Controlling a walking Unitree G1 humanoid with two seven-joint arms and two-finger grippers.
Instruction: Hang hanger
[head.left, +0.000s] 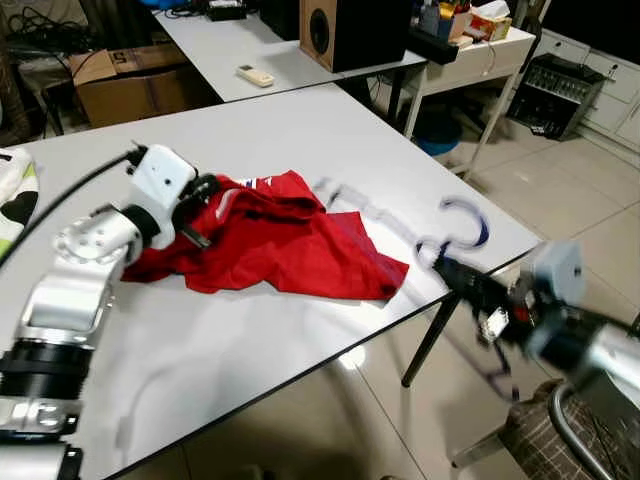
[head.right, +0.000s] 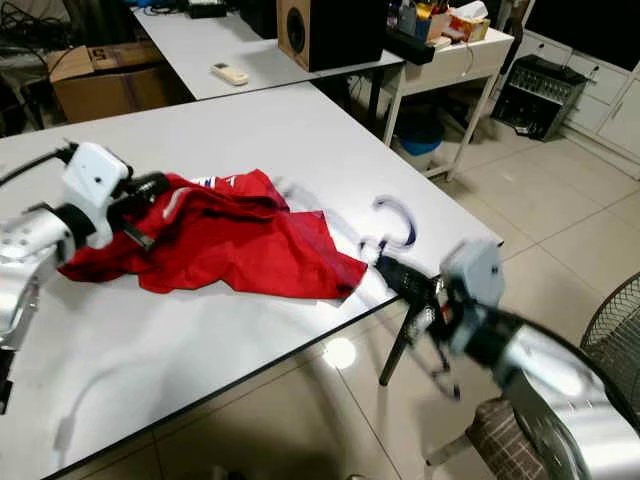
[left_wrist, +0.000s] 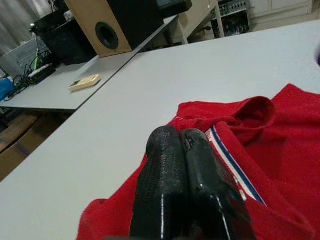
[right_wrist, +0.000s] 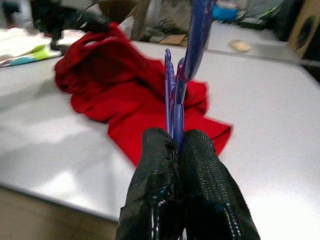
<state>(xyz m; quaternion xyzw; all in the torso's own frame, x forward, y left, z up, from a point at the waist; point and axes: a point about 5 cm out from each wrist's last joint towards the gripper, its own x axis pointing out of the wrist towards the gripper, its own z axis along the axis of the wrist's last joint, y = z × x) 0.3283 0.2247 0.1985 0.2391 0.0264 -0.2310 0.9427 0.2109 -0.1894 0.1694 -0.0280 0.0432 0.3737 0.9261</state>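
White table (head.left: 300, 130) with a red shirt (head.left: 270, 240); left gripper (left_wrist: 185, 150) pinched on it, right gripper (right_wrist: 175, 145) clamping a blue hanger (right_wrist: 192, 45) at the edge, tiled floor (head.left: 560, 200) beyond

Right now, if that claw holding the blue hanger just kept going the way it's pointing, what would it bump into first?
Most likely the red shirt. The right claw, shut on the blue hanger, points low across the white table toward that crumpled cloth. Depth is blurry, so it might skim the tabletop first.
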